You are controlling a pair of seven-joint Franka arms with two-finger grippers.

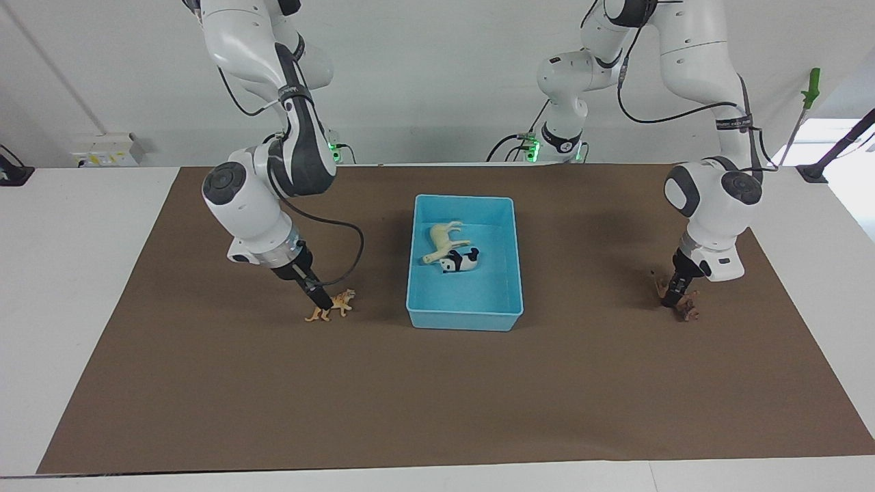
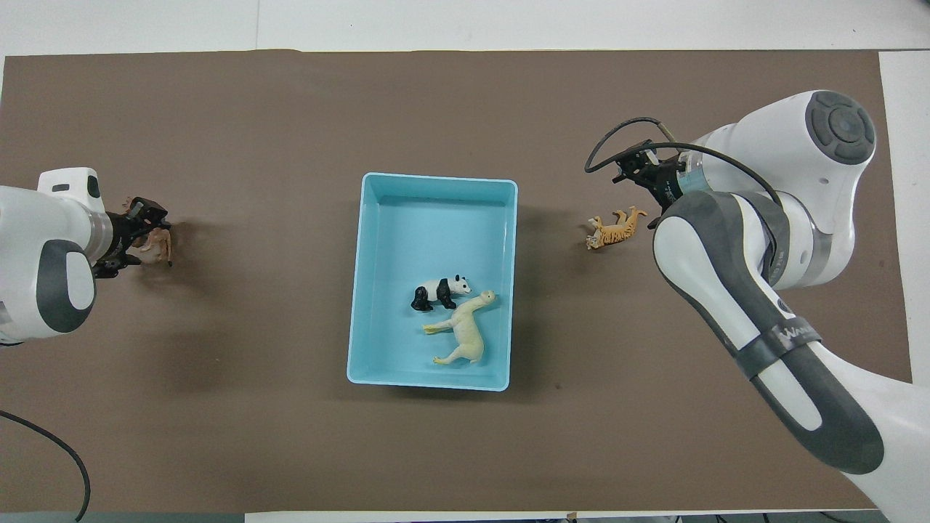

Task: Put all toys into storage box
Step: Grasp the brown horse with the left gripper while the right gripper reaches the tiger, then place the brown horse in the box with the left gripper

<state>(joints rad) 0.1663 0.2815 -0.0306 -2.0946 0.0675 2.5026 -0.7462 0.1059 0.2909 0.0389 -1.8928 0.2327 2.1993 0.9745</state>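
The light blue storage box (image 1: pixel 465 318) (image 2: pixel 436 187) stands mid-table. In it lie the cream-white horse (image 1: pixel 443 239) (image 2: pixel 465 330) and the black-and-white panda (image 1: pixel 459 260) (image 2: pixel 438 291). The orange striped tiger (image 1: pixel 340 303) (image 2: pixel 614 229) is on the mat beside the box, toward the right arm's end. My right gripper (image 1: pixel 321 301) (image 2: pixel 643 181) is above the tiger's back. The light brown lion-like animal (image 1: pixel 688 309) (image 2: pixel 158 245) is on the mat toward the left arm's end. My left gripper (image 1: pixel 671 297) (image 2: pixel 136 234) is down on it and hides part of it.
A brown mat (image 1: pixel 437 396) covers the white table (image 1: pixel 75 273). Both arms reach down at the box's two sides.
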